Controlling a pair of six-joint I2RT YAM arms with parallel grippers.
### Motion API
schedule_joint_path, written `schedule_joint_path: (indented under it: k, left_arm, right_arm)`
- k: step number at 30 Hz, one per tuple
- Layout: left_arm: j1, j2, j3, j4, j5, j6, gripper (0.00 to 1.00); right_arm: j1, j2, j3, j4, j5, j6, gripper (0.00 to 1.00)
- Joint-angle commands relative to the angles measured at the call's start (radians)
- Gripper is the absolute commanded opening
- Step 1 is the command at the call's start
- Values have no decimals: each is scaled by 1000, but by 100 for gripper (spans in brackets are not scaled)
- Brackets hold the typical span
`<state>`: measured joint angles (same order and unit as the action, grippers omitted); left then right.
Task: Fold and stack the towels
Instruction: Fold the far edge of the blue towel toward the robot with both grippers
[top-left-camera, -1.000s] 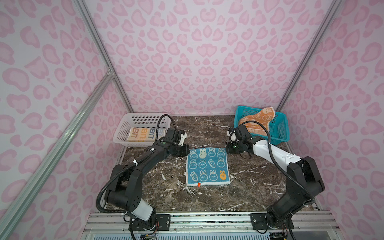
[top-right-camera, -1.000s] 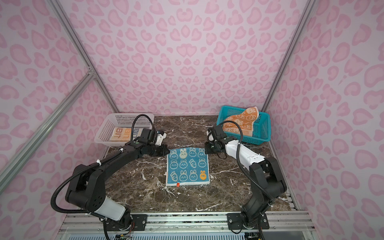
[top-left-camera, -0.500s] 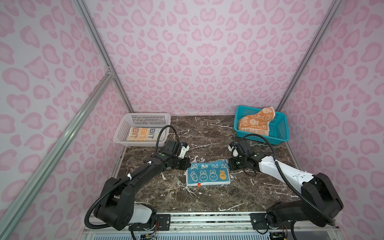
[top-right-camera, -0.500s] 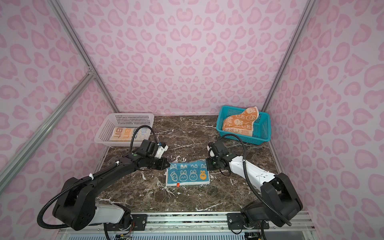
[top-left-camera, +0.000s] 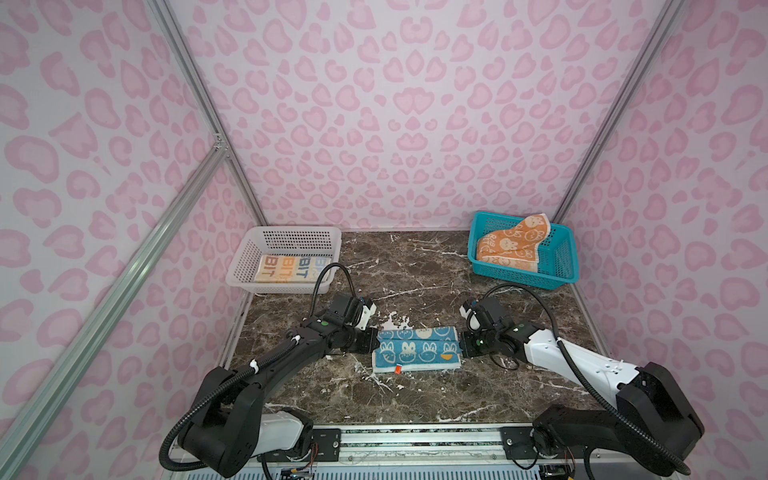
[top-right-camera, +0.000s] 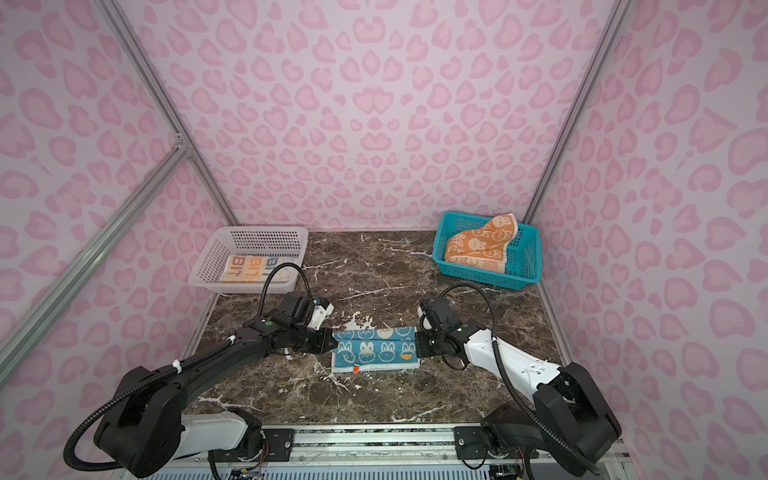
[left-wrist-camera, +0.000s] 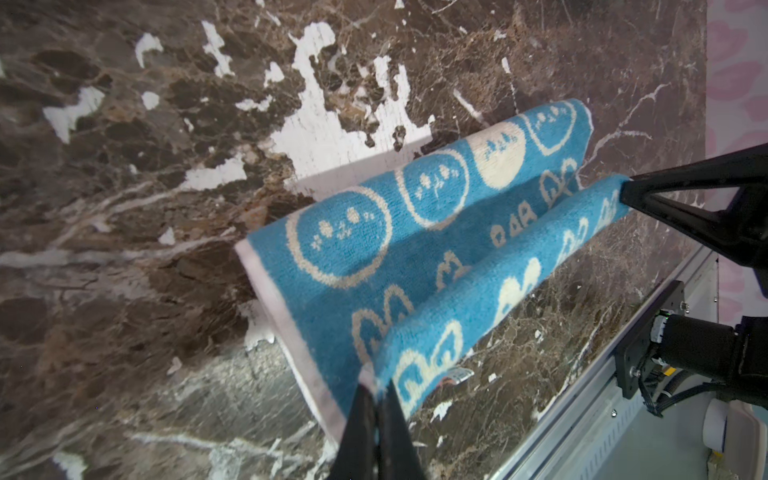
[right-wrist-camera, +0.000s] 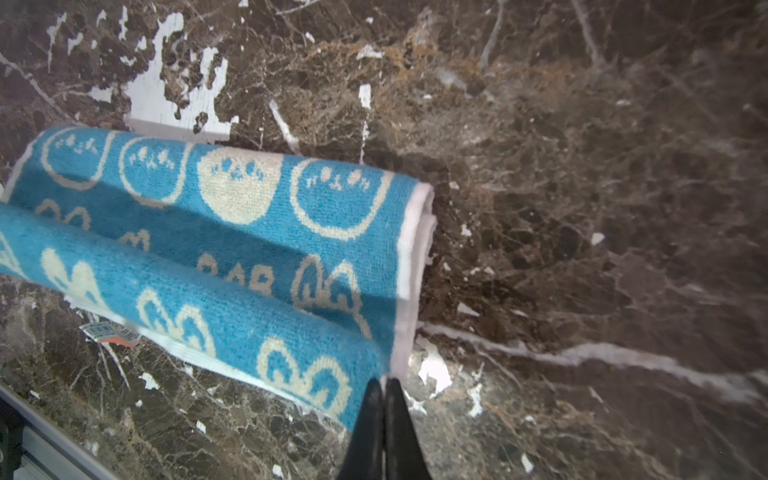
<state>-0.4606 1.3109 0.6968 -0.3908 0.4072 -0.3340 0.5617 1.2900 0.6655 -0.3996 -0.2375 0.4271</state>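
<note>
Left wrist view: one corner of the blue towel (left-wrist-camera: 415, 232) is pinched tight by the left jaws. The matching corner is pinched tight by the right jaws, as seen in the right wrist view. In both top views the blue towel is seen on the worktop (top-left-camera: 415, 399), nearer the robot than the white basket (top-left-camera: 291, 235) and off to its right. The left jaws are at the towel end closer to the white basket; the right jaws are at the end farther from it. The held edge is lifted and stretched between them. A folded cream towel (top-left-camera: 286, 268) is kept inside the white basket. An orange towel (top-left-camera: 511, 245) is bunched in a teal basket (top-left-camera: 519, 277), well apart to the right of the white basket.

This fold is judged half done. For a neat fold, both corners should be moved at the same speed and kept pulled straight. The held edge should be laid right on the edge with the small orange tag (top-left-camera: 397, 369). The jaws should be opened only when the cloth lies flat.
</note>
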Motion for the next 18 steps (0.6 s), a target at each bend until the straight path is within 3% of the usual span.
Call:
schedule_joint_path:
  k: [1,12,18]
  left_arm:
    - [-10,8,-16,7,-8,-22,3]
    - [-22,21,-51,-3,-34,-51,3]
    - [-28,46,-66,-10,-39,-64,4]
  right_arm:
    - [8,2,-21,22,16,21,2]
    - [53,33,-20,-6,64,39,4]
    - [91,50,-12,-26,84,30,11]
